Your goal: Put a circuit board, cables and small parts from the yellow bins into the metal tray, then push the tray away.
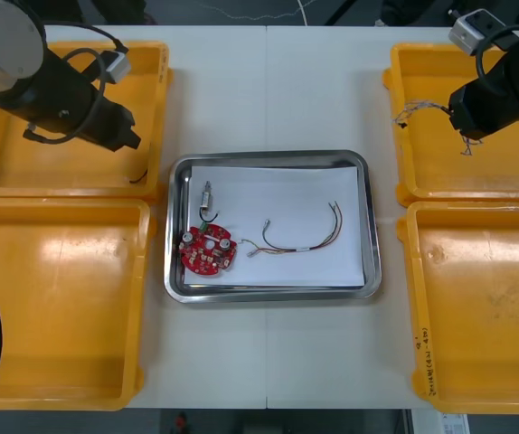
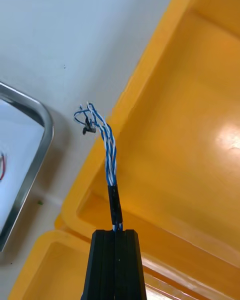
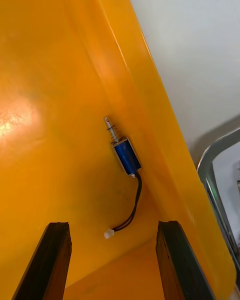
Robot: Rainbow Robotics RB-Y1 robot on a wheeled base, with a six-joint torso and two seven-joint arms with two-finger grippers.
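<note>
Right wrist view: the right pincer is clenched on the black-sleeved middle of the twisted blue and white cable, above the yellow bin at the tabletop's far right corner. The hold is thin and the frayed end hangs free. It could slip out, or catch the bin's rim and drop short of the metal tray at the tabletop's middle, where a red circuit board already lies.

The left pincer is released, its fingers spread above a small metal part in the far left bin. That part lies close against the bin's wall. One finger may strike the wall, or the grip may close on its black lead alone.
</note>
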